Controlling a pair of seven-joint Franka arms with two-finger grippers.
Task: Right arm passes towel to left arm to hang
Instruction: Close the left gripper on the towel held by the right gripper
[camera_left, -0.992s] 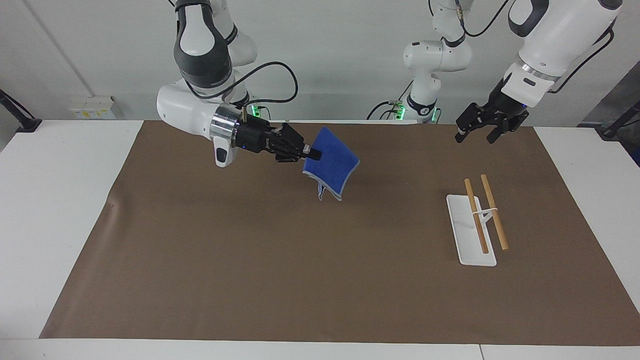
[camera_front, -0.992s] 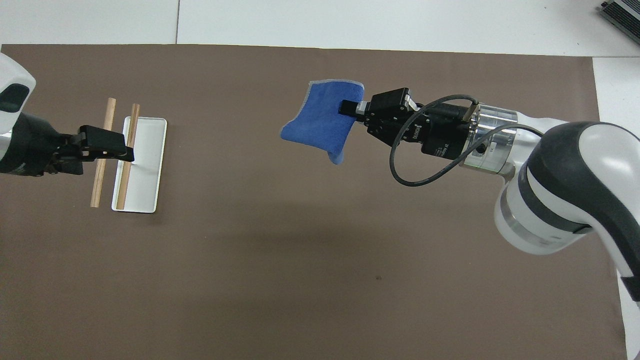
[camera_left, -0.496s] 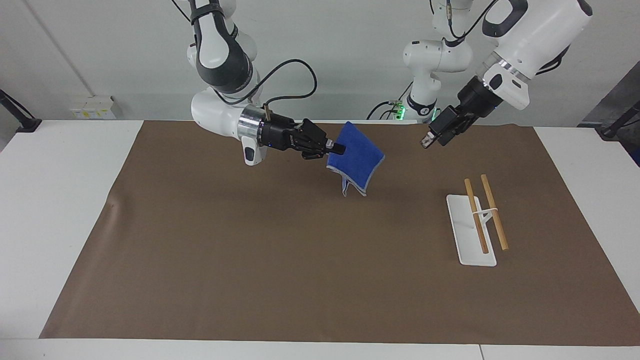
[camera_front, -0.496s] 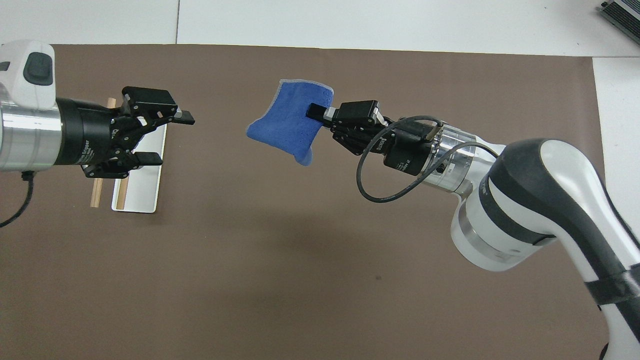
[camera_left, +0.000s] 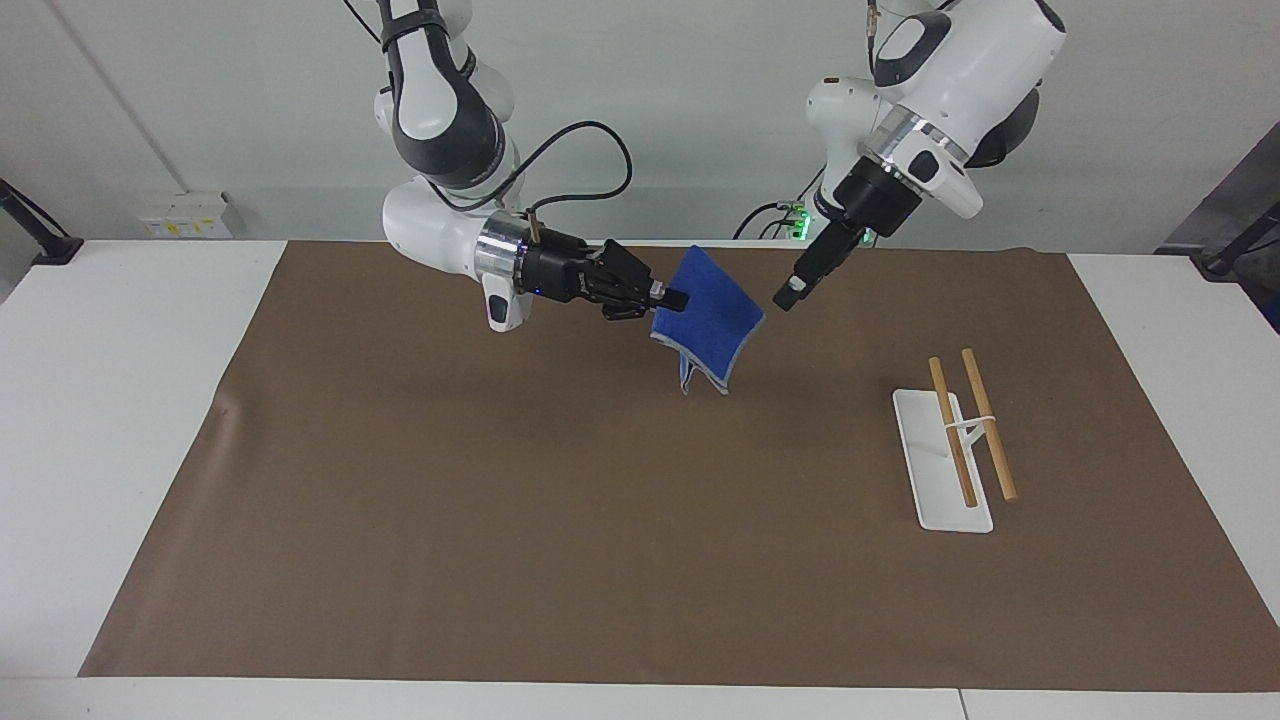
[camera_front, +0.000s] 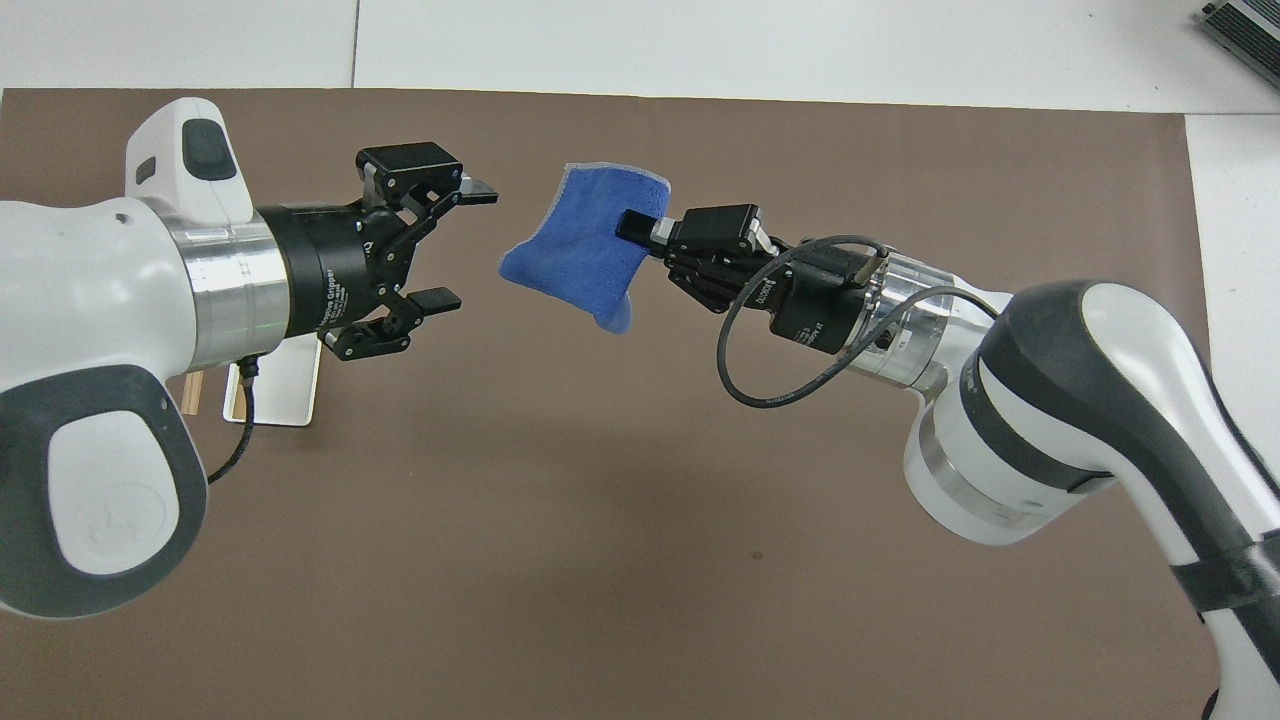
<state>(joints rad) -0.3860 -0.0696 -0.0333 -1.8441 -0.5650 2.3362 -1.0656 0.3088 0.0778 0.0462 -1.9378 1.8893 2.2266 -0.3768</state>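
The blue towel with pale grey edging hangs in the air over the brown mat, also seen in the overhead view. My right gripper is shut on one edge of it and holds it out sideways; it also shows in the overhead view. My left gripper is open and points at the towel's free edge with a small gap between them. In the overhead view the left gripper has its fingers spread wide, level with the towel.
A white rack base with two wooden rods stands on the brown mat toward the left arm's end. In the overhead view the left arm covers most of the rack.
My left arm has swung in from over the rack toward the towel, its gripper open. My right gripper has kept the towel almost still after carrying it toward the left arm.
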